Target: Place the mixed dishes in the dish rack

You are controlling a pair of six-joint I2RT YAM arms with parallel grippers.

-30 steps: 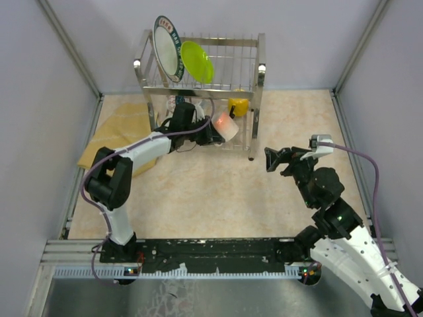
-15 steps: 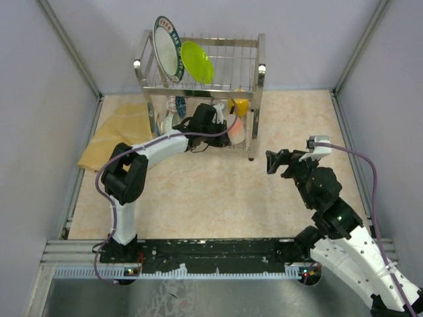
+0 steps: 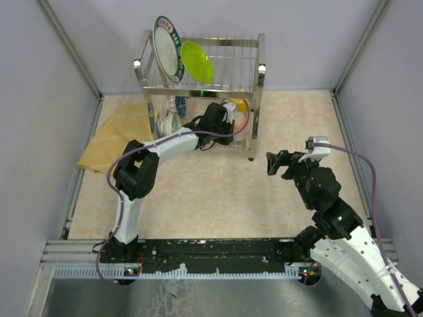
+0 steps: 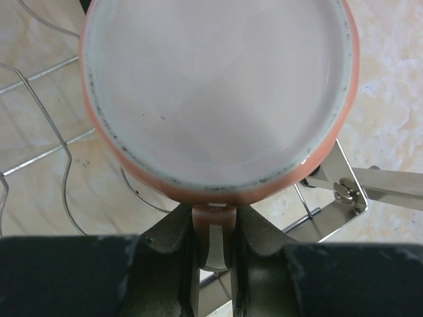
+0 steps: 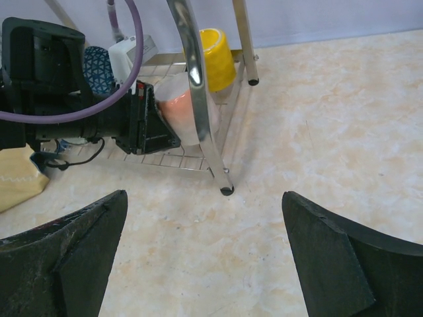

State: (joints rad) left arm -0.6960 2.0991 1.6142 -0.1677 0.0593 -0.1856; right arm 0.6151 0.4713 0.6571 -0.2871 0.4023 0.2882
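Your left claw [image 4: 213,246] clenched on handle of pale pink mug [image 4: 218,92]. Mug body sits just ahead of fingertips, inside lower tier of dish rack [image 3: 261,69], over wire shelf, near yellow mug [image 5: 217,58]. Your right claw [image 5: 205,244] spread wide, grasping nothing, above table [image 3: 218,191], right of rack, well apart from pale pink mug.

The top camera looked down from behind at the whole table [image 3: 198,191]. The left wrist camera sat right against the pink mug [image 4: 218,92]. The right wrist camera, farther back and low, faced that same mug in the rack [image 5: 192,66].
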